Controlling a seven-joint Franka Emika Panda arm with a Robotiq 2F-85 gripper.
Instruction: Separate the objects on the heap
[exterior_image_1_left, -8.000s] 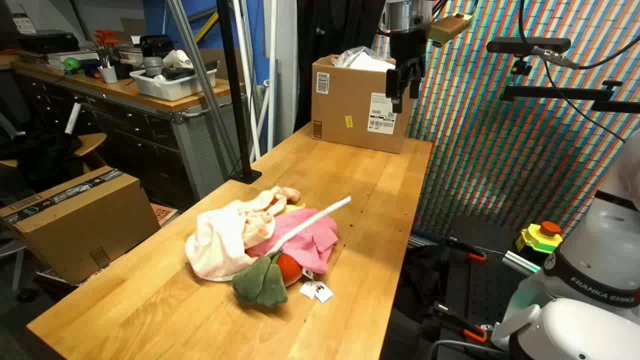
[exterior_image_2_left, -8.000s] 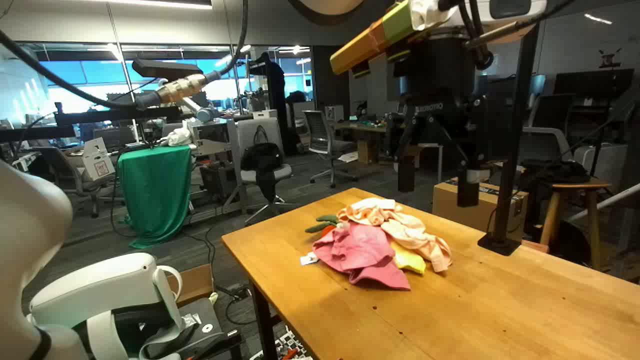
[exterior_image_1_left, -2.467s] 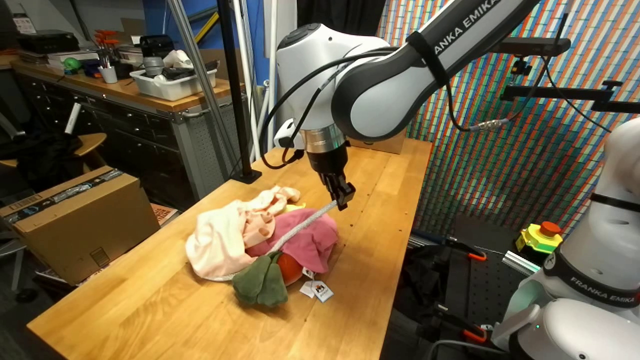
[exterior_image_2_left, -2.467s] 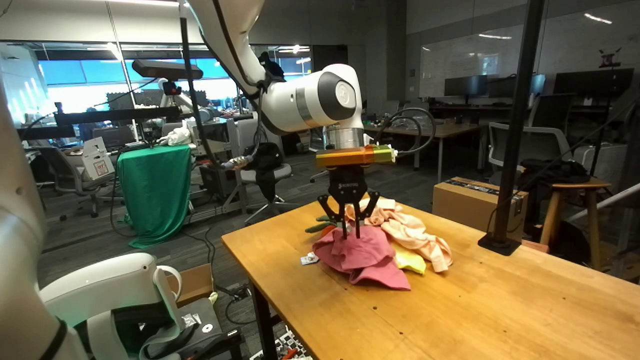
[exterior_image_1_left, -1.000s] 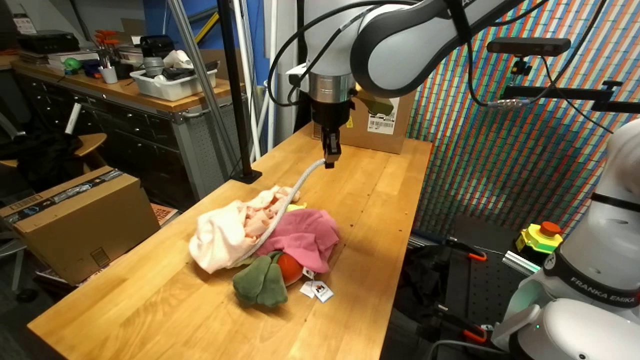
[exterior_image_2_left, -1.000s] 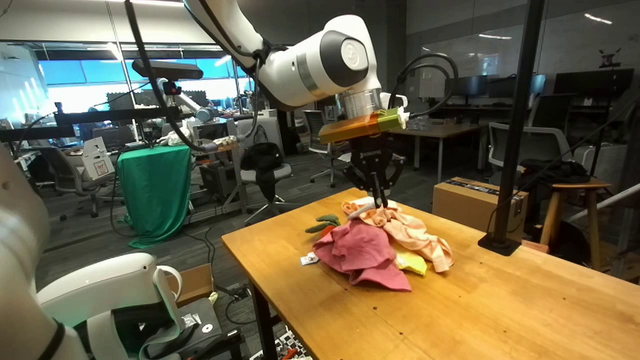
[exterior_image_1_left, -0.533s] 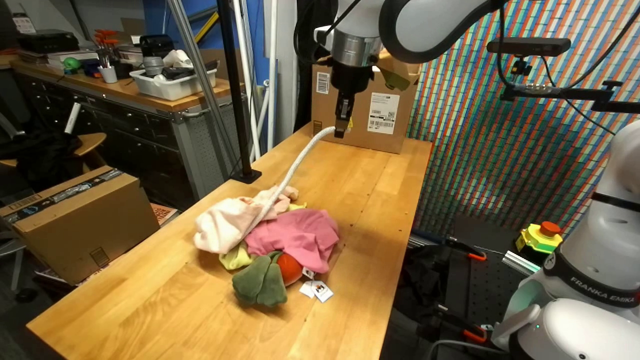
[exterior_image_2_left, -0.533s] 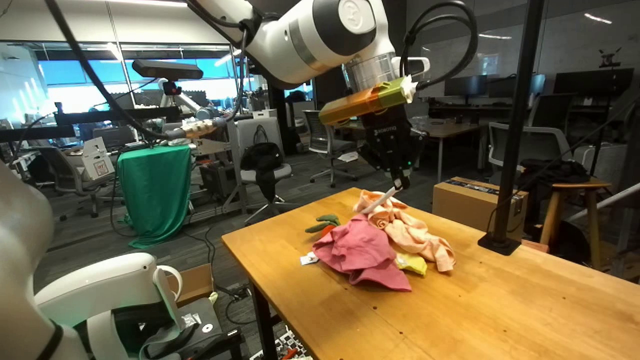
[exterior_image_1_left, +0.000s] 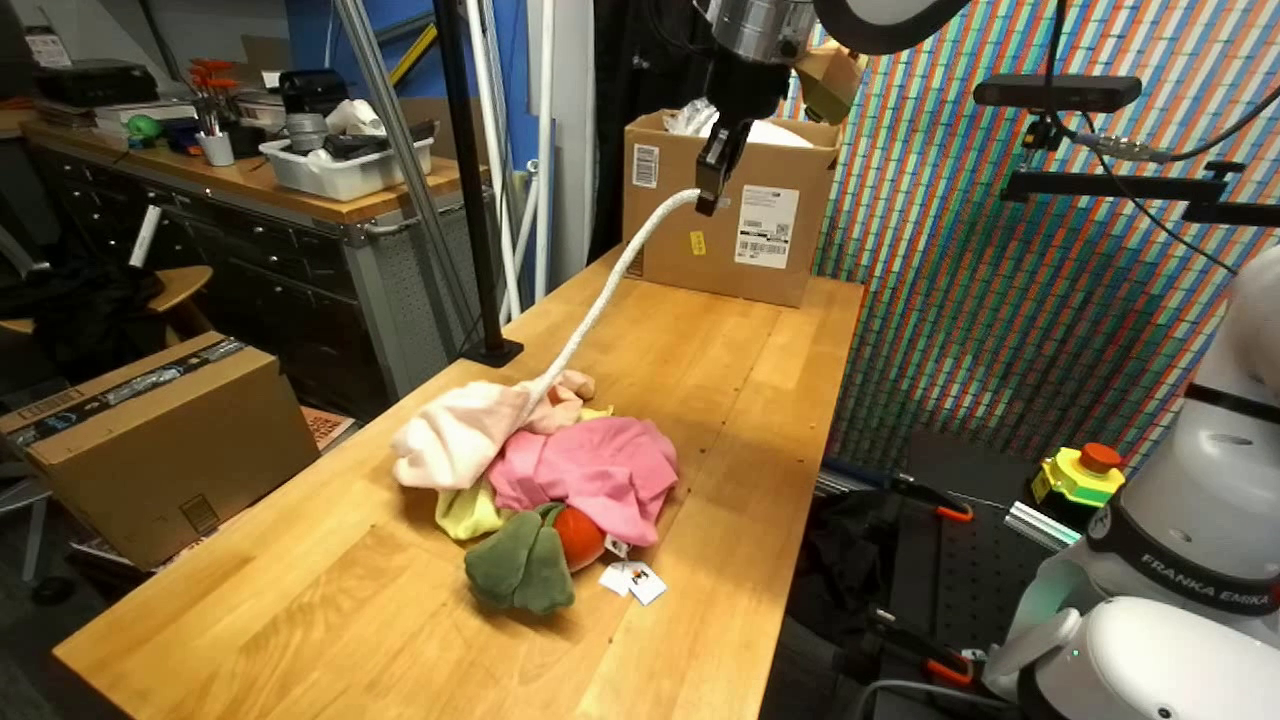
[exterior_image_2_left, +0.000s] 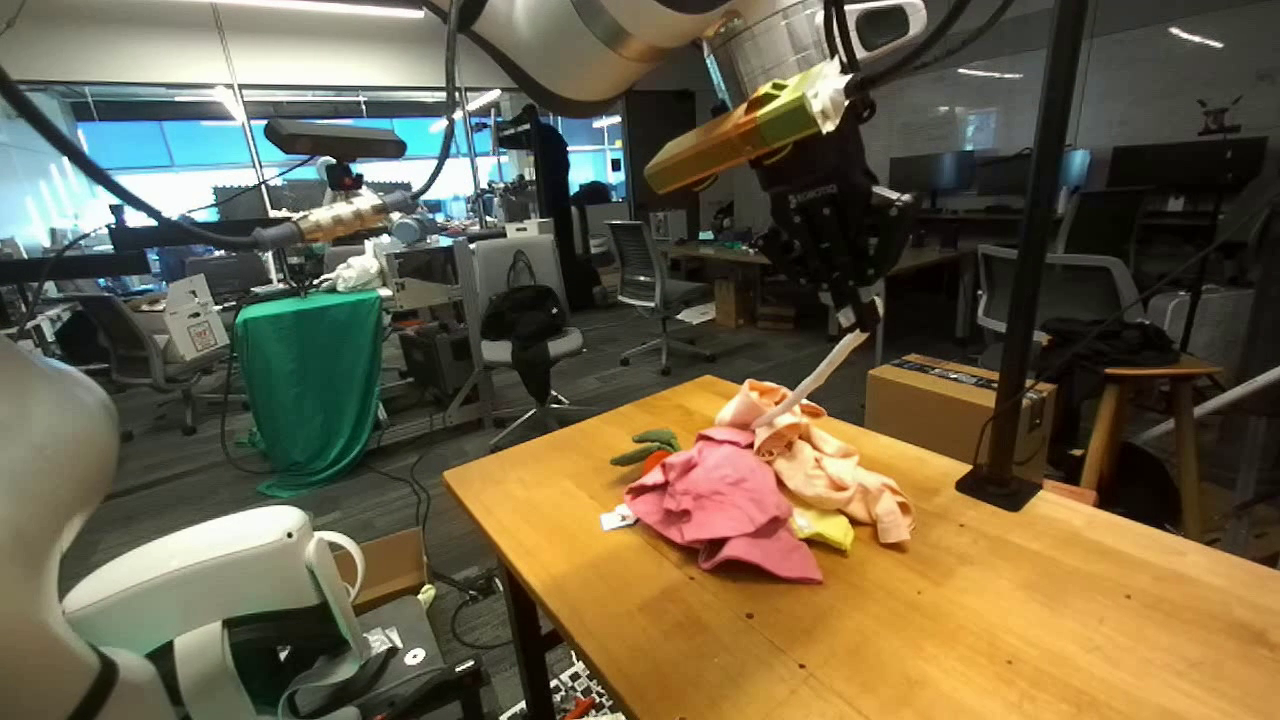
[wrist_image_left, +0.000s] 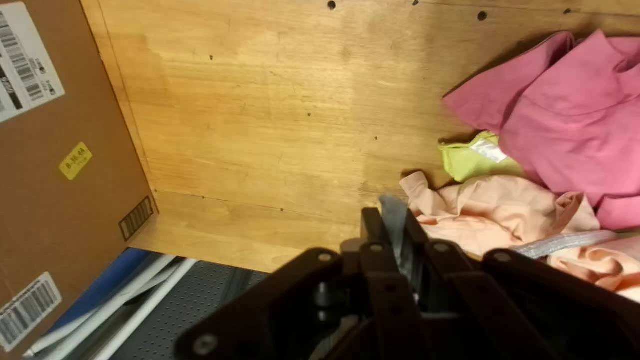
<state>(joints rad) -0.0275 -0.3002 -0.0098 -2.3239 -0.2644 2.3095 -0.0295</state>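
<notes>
Closed at the jaws of the gripper (exterior_image_2_left: 858, 316), pinching the rope (exterior_image_1_left: 609, 289). Tilted, pointing downward, hanging high above the table (exterior_image_1_left: 760, 380), well apart from the heap (exterior_image_1_left: 600, 465).

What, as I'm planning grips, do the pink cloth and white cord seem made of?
Pink cloth: matte fabric, shown by soft folds and creases; which fibre I can't tell. White cord: probably braided textile, mostly matte, judging by its fine surface texture and smooth curve.
</notes>
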